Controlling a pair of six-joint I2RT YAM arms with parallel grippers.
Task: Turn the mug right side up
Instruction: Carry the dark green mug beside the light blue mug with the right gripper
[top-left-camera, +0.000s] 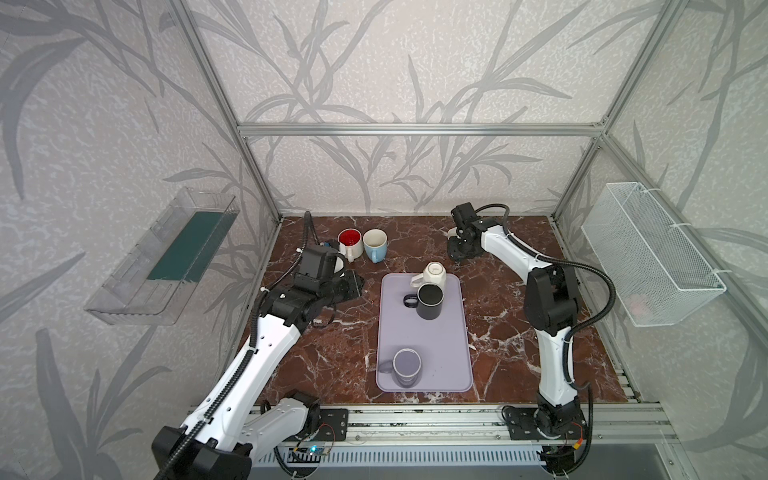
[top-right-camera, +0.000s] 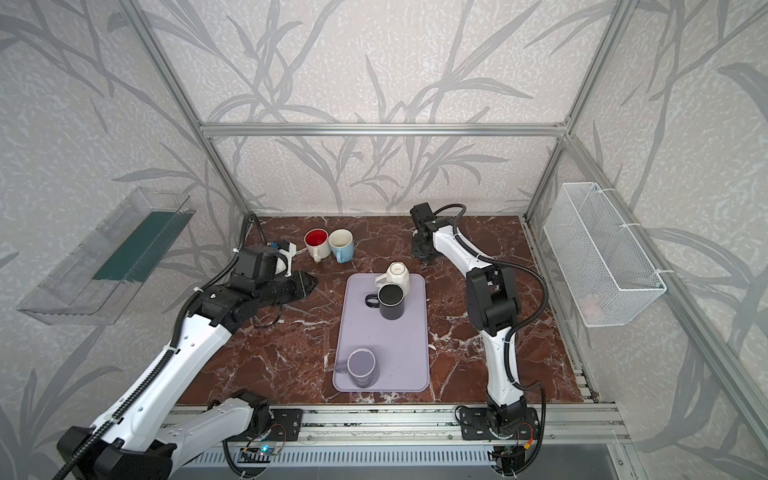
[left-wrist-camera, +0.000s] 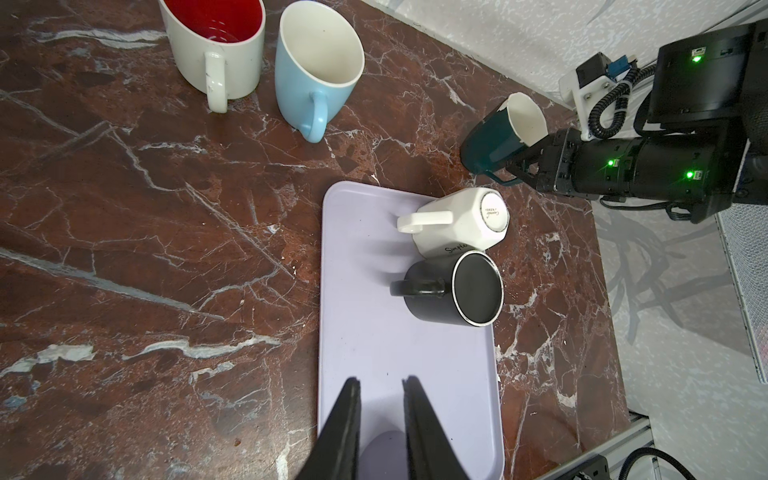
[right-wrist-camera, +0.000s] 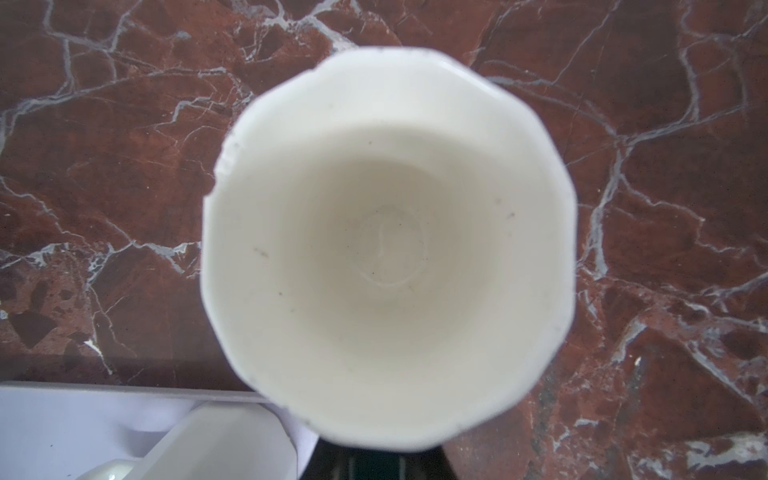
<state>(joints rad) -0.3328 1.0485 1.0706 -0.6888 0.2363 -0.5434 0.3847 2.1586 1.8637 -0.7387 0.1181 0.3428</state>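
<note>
The counter (top-left-camera: 324, 345) is red-brown marble veined in white, boxed in by aluminium posts and pale walls papered with grey leaves. A wire basket (top-left-camera: 652, 253) hangs on one wall and a clear plastic bin (top-left-camera: 162, 257) on the other.

A smooth lavender tray (top-left-camera: 440, 357) lies mid-counter. On it a faceted white mug (top-left-camera: 434, 274) and a black mug (top-left-camera: 430, 301) sit bottom-up, touching, with a lavender mug (top-left-camera: 406, 368) near the front edge.

At the back stand a red-lined mug (top-left-camera: 349, 241) and a blue mug (top-left-camera: 375, 243), mouths up.

The teal mug (left-wrist-camera: 494, 137) is past the tray's far corner, white inside, mouth up and tilted. The right tool (left-wrist-camera: 519, 162) is closed on its side near the handle, though the top views mostly hide it. The left tool (left-wrist-camera: 382, 379) hovers beside the tray, its fingers drawn almost together and holding nothing.
</note>
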